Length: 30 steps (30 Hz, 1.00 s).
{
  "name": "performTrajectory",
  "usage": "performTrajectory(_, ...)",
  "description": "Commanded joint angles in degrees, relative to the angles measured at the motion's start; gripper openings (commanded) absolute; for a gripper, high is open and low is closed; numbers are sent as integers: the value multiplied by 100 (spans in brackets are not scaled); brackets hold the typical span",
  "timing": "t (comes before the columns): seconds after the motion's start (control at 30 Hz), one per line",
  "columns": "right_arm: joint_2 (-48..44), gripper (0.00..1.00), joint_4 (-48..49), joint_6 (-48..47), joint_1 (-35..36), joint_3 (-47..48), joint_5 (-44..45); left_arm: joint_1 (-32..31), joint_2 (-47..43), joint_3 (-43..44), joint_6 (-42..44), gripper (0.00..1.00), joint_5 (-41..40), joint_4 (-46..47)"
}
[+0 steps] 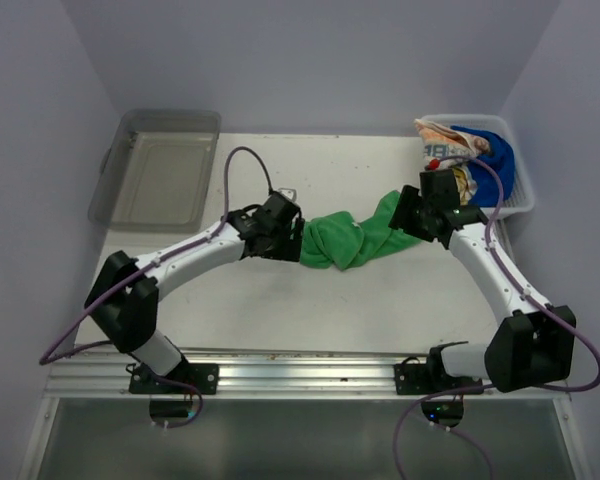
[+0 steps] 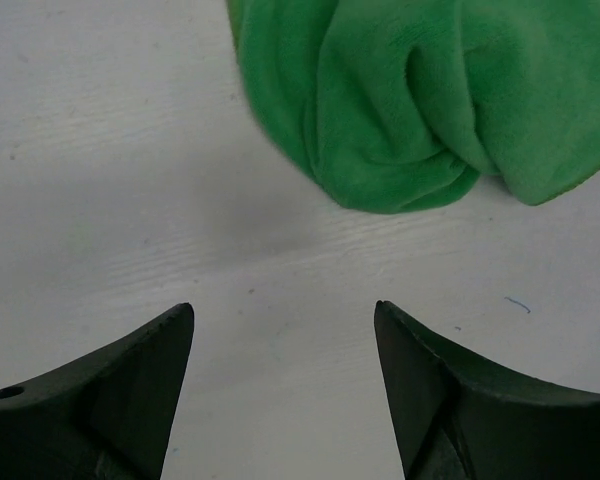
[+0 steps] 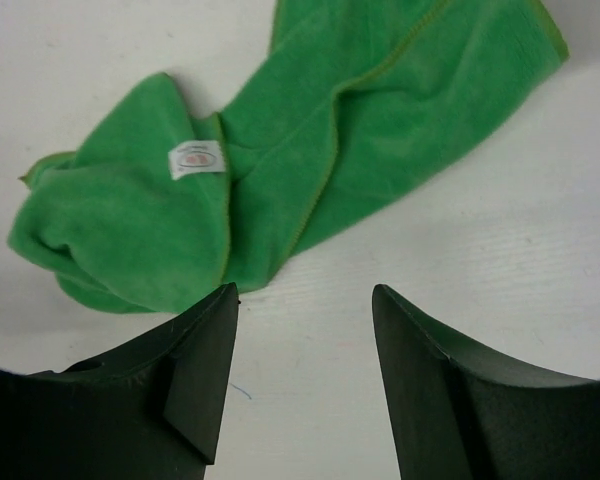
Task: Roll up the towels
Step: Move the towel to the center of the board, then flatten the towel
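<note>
A bright green towel lies crumpled and loosely twisted in the middle of the white table, between the two arms. My left gripper is just left of its bunched end; in the left wrist view it stands open over bare table, with the green towel ahead of the tips. My right gripper is at the towel's right end; seen from the right wrist it is open and empty, the green towel lying beyond its left fingertip. Orange-and-white and deep blue towels lie in a basket.
A white basket holding the other towels stands at the back right corner. A clear plastic bin sits at the back left. A metal rail runs along the near edge by the arm bases.
</note>
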Motion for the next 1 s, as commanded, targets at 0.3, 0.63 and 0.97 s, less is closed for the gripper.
performTrajectory(0.3, 234, 61, 369, 188, -573, -260, -685, -738, 2223, 2925, 326, 77, -450, -531)
performTrajectory(0.63, 261, 68, 501, 170, -573, -585, -851, -580, 3173, 3365, 475, 38, -917, -664)
performTrajectory(0.97, 313, 68, 668, 82, -477, -867, -1028, 447, 1505, 1275, 668, 0, -487, 13)
